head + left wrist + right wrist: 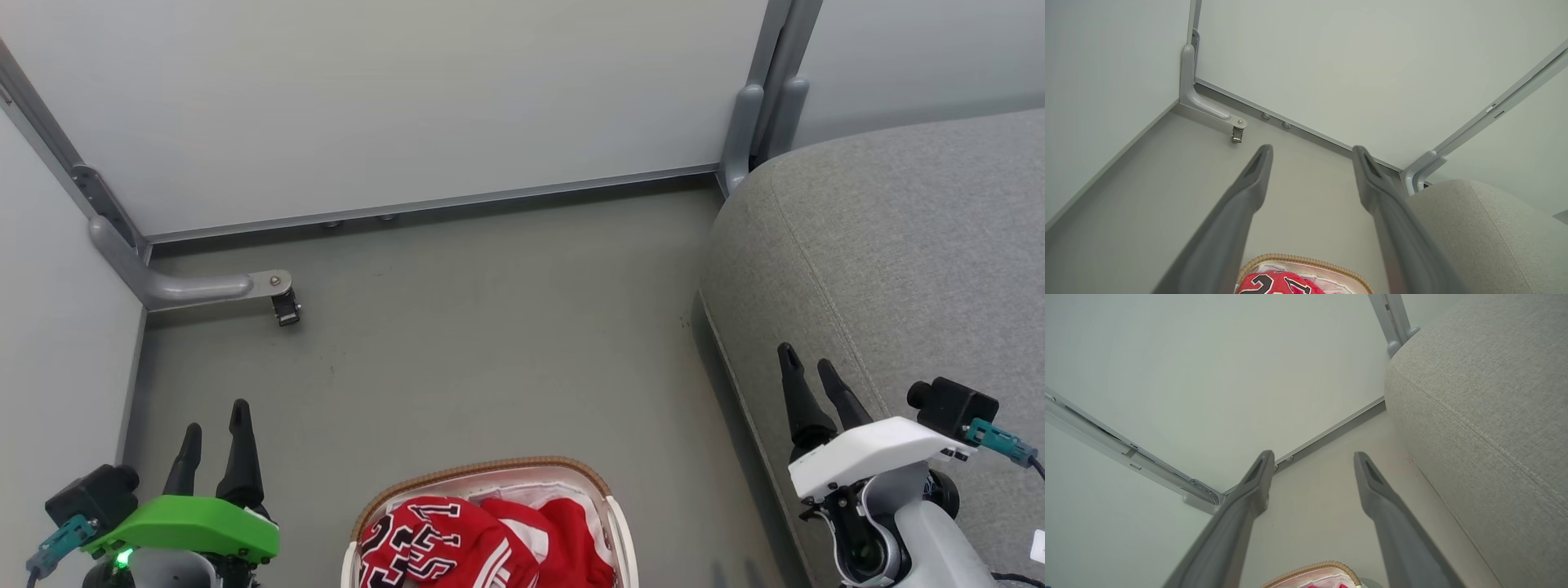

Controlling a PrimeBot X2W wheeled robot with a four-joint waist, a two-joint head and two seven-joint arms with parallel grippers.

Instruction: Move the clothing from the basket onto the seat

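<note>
The left gripper (216,416) at 8 o'clock and right gripper (806,356) at 4 hung empty, fingers parted — apparently readied for the red clothing (457,539) heaped in the basket (490,467) at 6, near the seat (898,269) at 3.

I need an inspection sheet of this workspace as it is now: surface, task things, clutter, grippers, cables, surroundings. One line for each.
Surface: grey floor, smooth, with a few small marks.
Job's things: red clothing lies in the basket; the seat is to the robot's right.
Clutter: nothing seen.
Grippers: left gripper open, holding nothing; right gripper open, holding nothing, seen against the seat's edge.
Cables: left cable and right cable, each with a teal plug at the wrist camera.
Surroundings: pale wall panels in grey frames; a metal bracket on the floor.
</note>
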